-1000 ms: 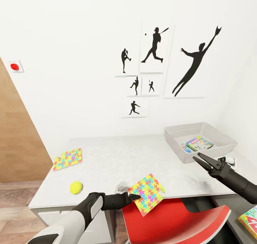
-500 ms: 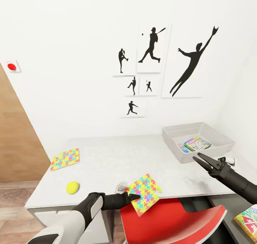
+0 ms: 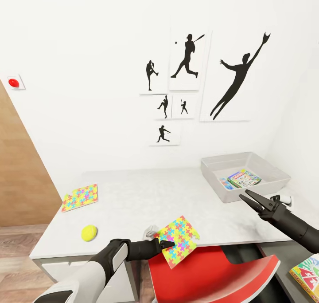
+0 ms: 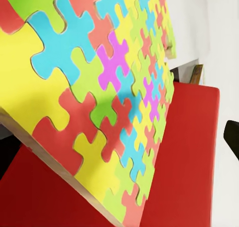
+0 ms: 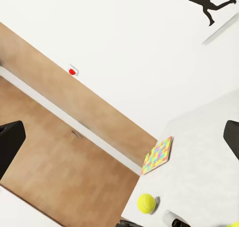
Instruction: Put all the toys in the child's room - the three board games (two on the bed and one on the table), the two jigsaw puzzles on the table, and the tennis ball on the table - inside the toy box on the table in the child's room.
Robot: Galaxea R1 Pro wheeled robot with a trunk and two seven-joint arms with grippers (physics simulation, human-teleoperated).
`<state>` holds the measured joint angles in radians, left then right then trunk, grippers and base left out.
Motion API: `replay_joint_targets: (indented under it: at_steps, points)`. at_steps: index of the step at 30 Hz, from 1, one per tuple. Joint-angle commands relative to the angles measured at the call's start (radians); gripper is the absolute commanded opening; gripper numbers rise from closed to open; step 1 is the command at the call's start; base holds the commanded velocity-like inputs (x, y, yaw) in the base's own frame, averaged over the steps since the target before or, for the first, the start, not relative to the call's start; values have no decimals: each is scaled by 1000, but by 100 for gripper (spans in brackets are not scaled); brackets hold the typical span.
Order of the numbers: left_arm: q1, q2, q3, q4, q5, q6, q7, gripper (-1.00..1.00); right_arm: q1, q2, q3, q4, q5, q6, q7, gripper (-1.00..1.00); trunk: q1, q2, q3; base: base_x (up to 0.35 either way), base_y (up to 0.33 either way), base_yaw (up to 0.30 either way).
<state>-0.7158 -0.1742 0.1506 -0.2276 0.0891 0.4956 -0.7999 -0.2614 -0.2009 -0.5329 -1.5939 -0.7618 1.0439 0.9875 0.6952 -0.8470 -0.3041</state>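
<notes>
left hand [image 3: 165, 244] is open at tilted jigsaw puzzle [image 3: 179, 240] above chair [image 3: 212, 274].

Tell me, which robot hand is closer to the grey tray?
Right. The right gripper is just in front of the tray; the left gripper is open at a puzzle far from it.

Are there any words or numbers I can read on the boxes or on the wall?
None can be read.
Game boxes in the toy box: print too small to read.
Box on the low side unit: red marks, cut off and blurred.
Puzzle at the left gripper and puzzle on the table: only coloured pieces, no words.
Posters: black baseball players, no words.
Red wall button: no label I can see.
</notes>
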Motion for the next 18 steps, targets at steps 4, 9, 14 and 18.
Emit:
replay_joint_targets:
  at_steps: [4,9,14,18]
  points:
    - [-1,0,7,-1,12,12,-3,100,-1,0,-1,0,4,3,5,100,0,-1,-1,0,0,0]
    - [-1,0,7,-1,12,13,-5,-100,-1,0,-1,0,3,3,6,100,0,-1,-1,0,0,0]
    - [-1,0,7,0,13,22,-8,-100,-1,0,-1,0,4,3,6,100,0,-1,-1,0,0,0]
    - [-1,0,7,11,13,26,-13,-100,-1,1,0,0,3,3,5,100,0,-1,-1,0,0,0]
